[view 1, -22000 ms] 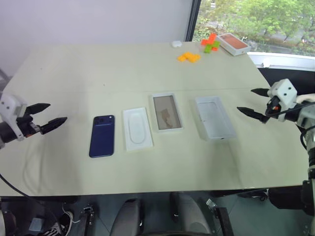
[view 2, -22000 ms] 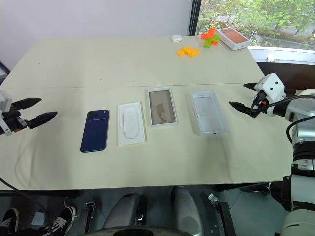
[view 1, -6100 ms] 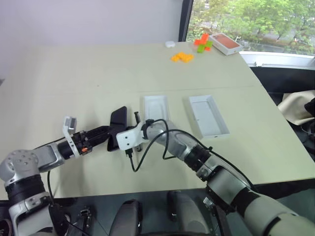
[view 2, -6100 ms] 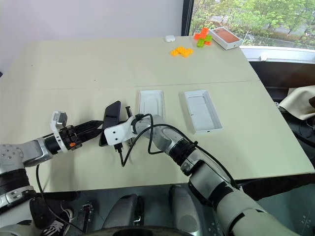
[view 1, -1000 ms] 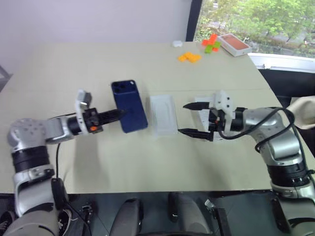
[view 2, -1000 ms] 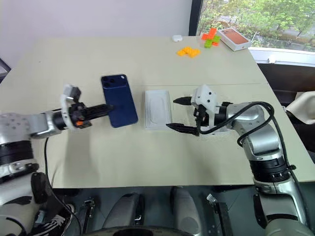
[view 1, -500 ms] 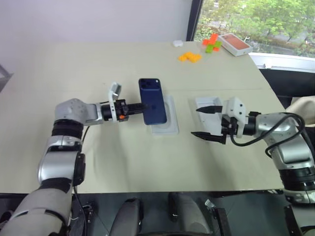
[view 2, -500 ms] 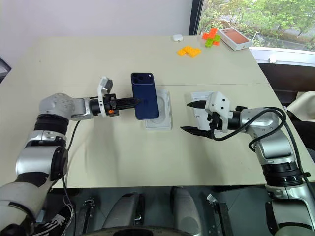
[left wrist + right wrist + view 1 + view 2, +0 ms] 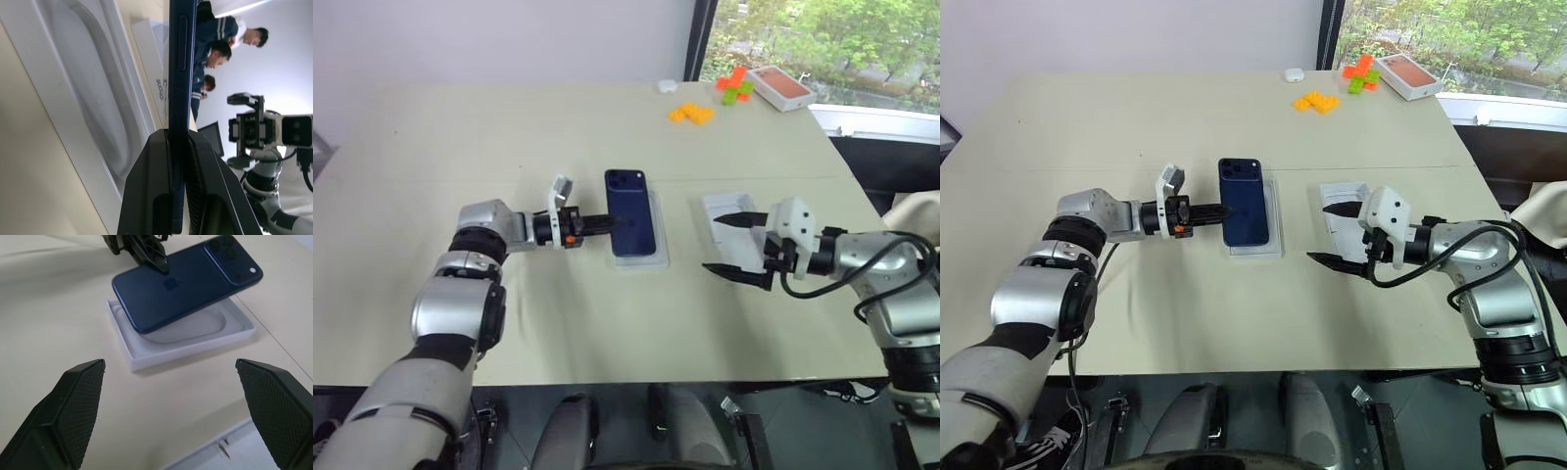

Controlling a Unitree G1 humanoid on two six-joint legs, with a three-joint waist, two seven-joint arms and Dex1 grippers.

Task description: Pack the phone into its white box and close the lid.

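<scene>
Two grippers are over the beige table [image 9: 509, 323]: the left gripper [image 9: 603, 224] clamps the slim dark navy-blue phone [image 9: 631, 211] by its edge, holding it just above the shallow white cardboard box [image 9: 195, 345]. To the right, the right gripper [image 9: 732, 245] hangs spread wide, empty, beside the white rectangular lid [image 9: 1342, 200].

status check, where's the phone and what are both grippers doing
Left gripper shut on the phone, held above the white box. Right gripper open, empty, by the lid. Nothing in the way.
</scene>
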